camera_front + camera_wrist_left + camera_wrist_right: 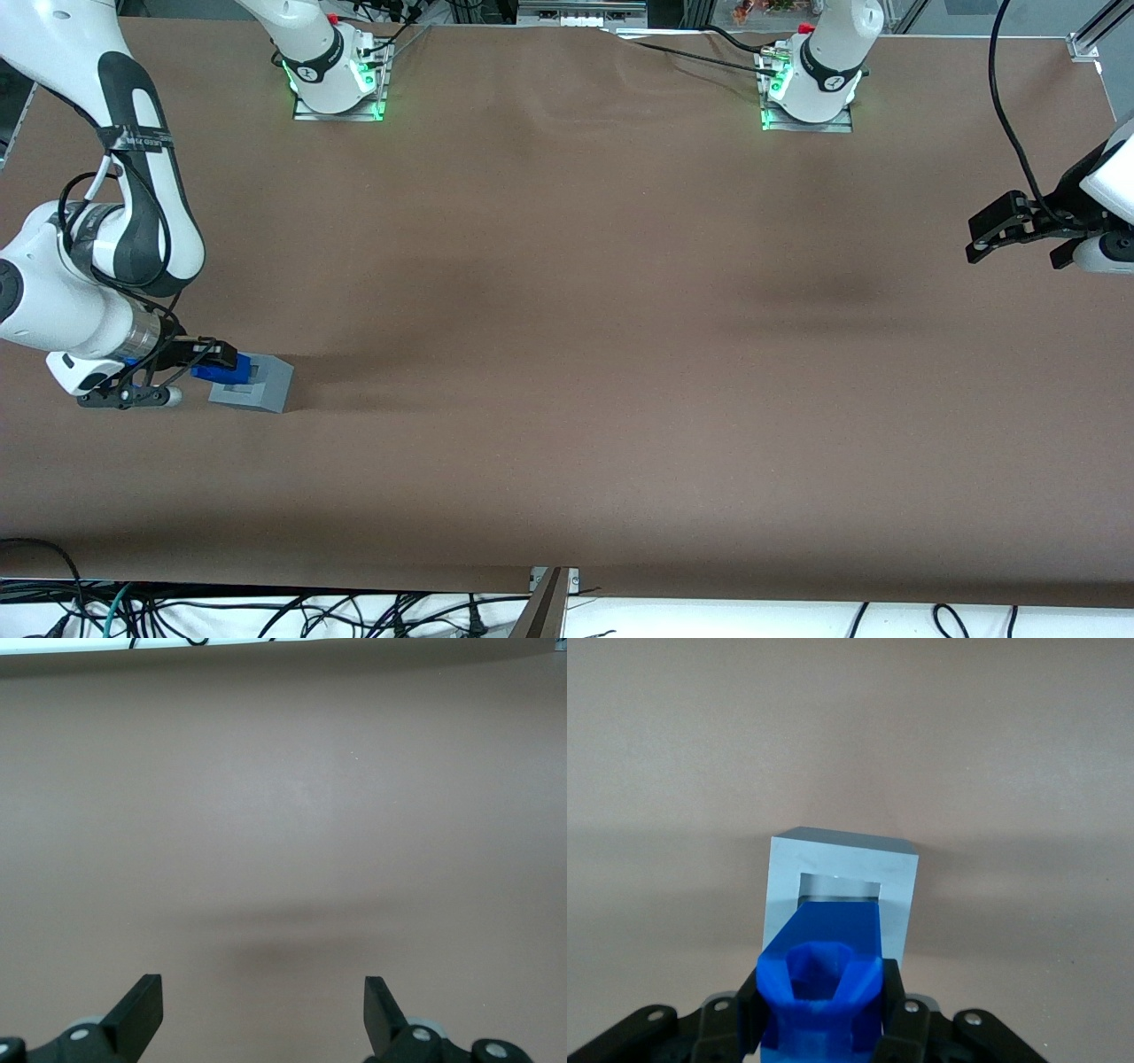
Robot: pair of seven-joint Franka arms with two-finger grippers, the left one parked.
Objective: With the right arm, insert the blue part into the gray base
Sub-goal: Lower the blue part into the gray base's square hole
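Note:
The gray base (pixel 255 385) is a light gray cube with a square recess in its top, standing on the brown table toward the working arm's end. The right arm's gripper (pixel 213 361) is shut on the blue part (pixel 219 368) and holds it at the base's top edge, partly over the recess. In the right wrist view the blue part (pixel 822 979) sits between the two black fingers (pixel 750 1014), its leading end reaching over the recess of the gray base (pixel 904 895). Whether the part touches the base I cannot tell.
The brown table cloth (pixel 567 354) covers the whole surface. Two arm mounts with green lights (pixel 337 80) stand along the table edge farthest from the front camera. Cables (pixel 266 611) lie below the near table edge.

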